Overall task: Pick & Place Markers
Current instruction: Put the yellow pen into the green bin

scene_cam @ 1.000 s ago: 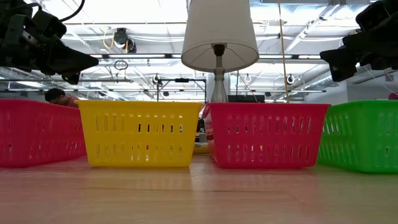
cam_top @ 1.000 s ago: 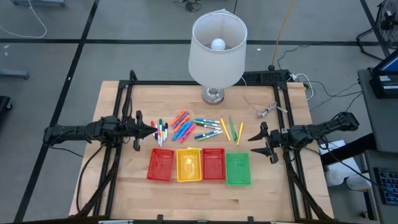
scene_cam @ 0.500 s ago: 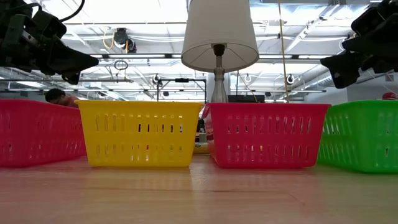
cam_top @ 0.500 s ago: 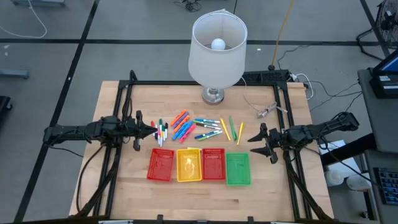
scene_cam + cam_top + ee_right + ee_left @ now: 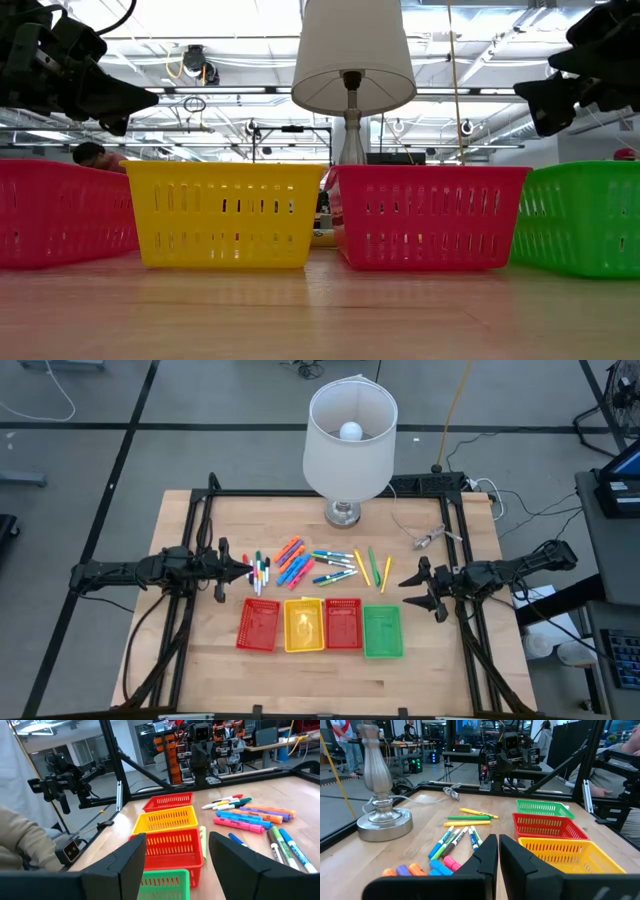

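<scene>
The markers (image 5: 310, 565) lie loose on the wooden table, spread in a band between the lamp and the trays: orange, blue, pink, green, yellow, and white ones with coloured caps (image 5: 260, 573). The left wrist view (image 5: 455, 840) and the right wrist view (image 5: 250, 817) show them too. My left gripper (image 5: 247, 569) (image 5: 498, 840) is shut and points level at the markers from the table's left. My right gripper (image 5: 406, 593) (image 5: 177, 850) stands open at the table's right, pointing level toward the trays, with nothing between its fingers.
A row of mesh trays sits on the near side of the markers: red (image 5: 259, 625), yellow (image 5: 304, 625), red (image 5: 343, 623), green (image 5: 382, 631). A lamp (image 5: 350, 435) stands at the far middle on its metal base (image 5: 342, 513). A cable with a clip (image 5: 430, 538) lies far right.
My right gripper has rolled a little about the line it points along, staying in place and open. The markers and trays have not moved.
</scene>
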You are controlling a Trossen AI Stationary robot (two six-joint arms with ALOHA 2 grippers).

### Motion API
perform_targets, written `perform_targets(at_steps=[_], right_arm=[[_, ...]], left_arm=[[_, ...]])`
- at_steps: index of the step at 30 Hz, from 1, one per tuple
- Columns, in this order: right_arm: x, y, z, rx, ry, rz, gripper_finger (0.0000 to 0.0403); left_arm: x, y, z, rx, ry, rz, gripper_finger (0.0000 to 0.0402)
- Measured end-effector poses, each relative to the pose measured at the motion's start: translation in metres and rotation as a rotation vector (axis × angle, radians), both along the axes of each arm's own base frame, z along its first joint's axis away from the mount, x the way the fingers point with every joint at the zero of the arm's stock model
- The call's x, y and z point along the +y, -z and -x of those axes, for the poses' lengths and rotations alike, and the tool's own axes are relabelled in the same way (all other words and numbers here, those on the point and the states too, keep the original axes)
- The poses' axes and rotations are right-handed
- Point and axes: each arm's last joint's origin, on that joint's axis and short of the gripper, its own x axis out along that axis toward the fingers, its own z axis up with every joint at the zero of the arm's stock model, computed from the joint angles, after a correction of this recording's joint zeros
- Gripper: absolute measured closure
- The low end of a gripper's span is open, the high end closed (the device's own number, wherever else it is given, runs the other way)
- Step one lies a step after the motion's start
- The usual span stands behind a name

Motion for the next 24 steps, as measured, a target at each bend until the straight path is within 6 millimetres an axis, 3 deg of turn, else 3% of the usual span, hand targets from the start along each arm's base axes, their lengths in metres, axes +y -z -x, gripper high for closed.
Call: perform_targets(at_steps=[14, 18, 21, 24], right_arm=[[0.0, 0.001, 0.0, 0.001, 0.004, 0.035, 0.0195], [-0.005, -0.002, -0.002, -0.016, 0.192, -0.059, 0.0195], [-0.007, -0.003, -0.005, -0.02, 0.317, -0.013, 0.0195], [-0.006, 0.004, -0.012, 0.081, 0.338, 0.052, 0.0195]], left_arm=[[0.0, 0.0, 0.0, 0.0, 0.0, 0.0, 0.038], [0.0, 0.0, 0.0, 0.0, 0.0, 0.0, 0.038], [0.0, 0.0, 0.0, 0.0, 0.0, 0.0, 0.038], [0.0, 0.0, 0.0, 0.0, 0.0, 0.0, 0.038]])
